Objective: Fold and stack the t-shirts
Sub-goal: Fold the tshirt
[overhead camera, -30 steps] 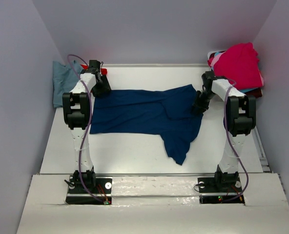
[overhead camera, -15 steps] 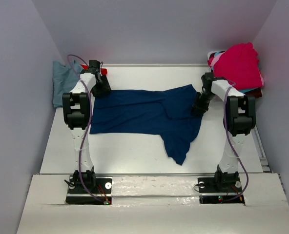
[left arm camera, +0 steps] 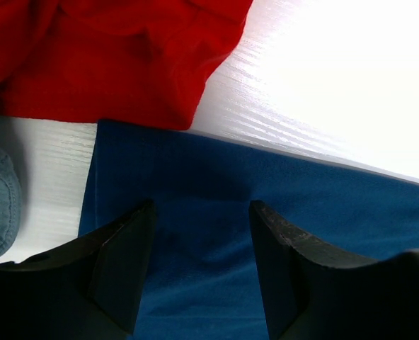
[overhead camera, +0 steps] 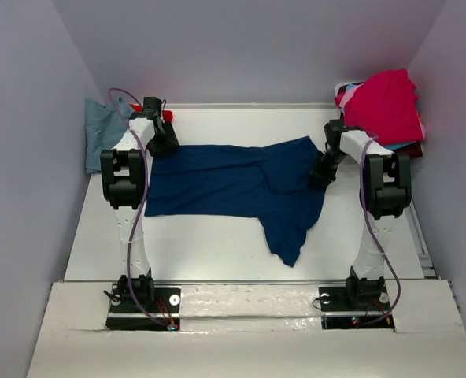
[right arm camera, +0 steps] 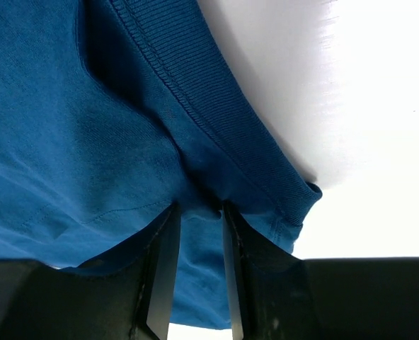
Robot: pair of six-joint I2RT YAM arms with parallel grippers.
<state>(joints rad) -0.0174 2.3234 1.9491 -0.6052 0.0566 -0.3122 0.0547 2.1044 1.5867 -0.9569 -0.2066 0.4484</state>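
the navy t-shirt (overhead camera: 217, 181) lies spread on the surface (overhead camera: 217, 236), the right tool (right arm camera: 199, 212) closing on the fabric beside the ribbed edge, the left tool (left arm camera: 202, 212) apart over the opposite corner; grip there before lifting both evenly.

Your left arm (overhead camera: 123, 178) and right arm (overhead camera: 386, 186) show white shells with black joint housings, a purple cable (overhead camera: 142, 208) trailing each; the left pincer (left arm camera: 201, 212) and right pincer (right arm camera: 200, 209) have matte black fingers.

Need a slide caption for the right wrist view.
Right gripper closing on the fabric beside the ribbed edge of the navy t-shirt on the white table.
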